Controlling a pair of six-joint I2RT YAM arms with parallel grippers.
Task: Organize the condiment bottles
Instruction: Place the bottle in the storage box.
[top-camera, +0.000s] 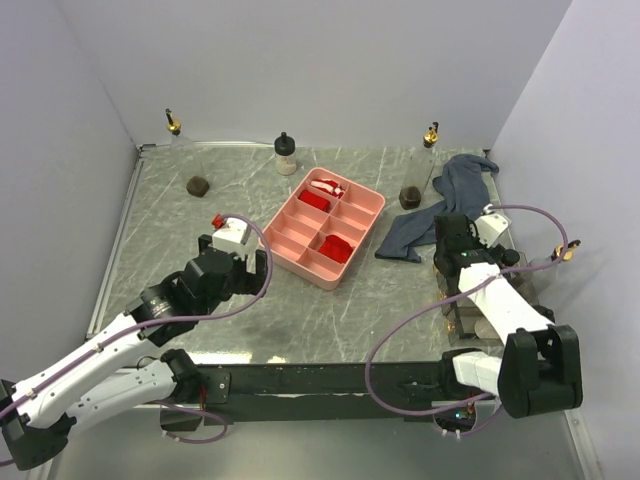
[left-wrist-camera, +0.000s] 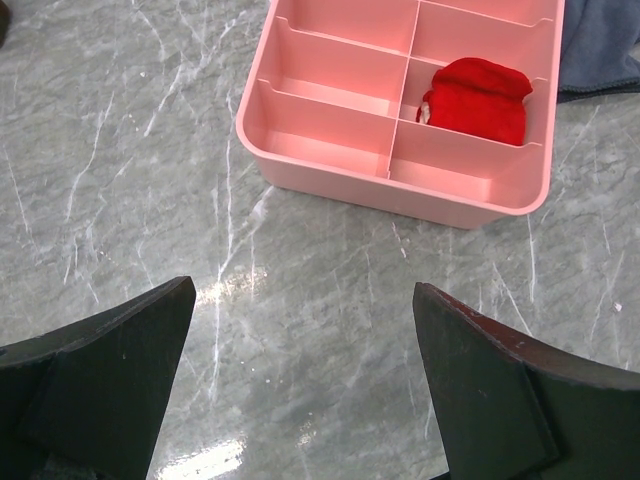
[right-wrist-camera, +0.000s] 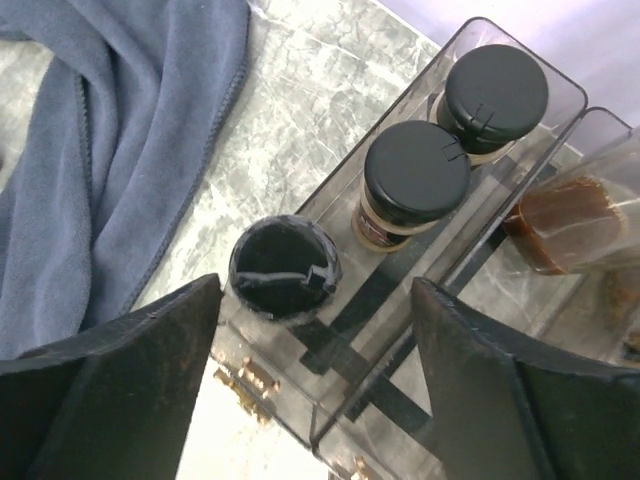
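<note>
Above racked bottles (right-wrist-camera: 415, 170), right tool (right-wrist-camera: 315, 300), jaws apart.

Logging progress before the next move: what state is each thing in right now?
Left gripper: open, empty.
Right gripper: open, empty, above the rack.
Rack: three black-capped bottles upright inside.
Cream bottle: capped, upright on the table.
Back-left spouted bottle: upright on the table.
Back-right spouted bottle: upright beside the cloth.
Tray: red items in some compartments.
Cloth: crumpled.

Grey, white-veined marble surface (left-wrist-camera: 120, 150); pink tray (left-wrist-camera: 330, 168) with a red pouch (left-wrist-camera: 478, 100) ahead of the black left hand (left-wrist-camera: 302, 300); blue-grey cloth (right-wrist-camera: 110, 150) left of the black right hand (right-wrist-camera: 318, 295); black-capped bottles (right-wrist-camera: 417, 170).
</note>
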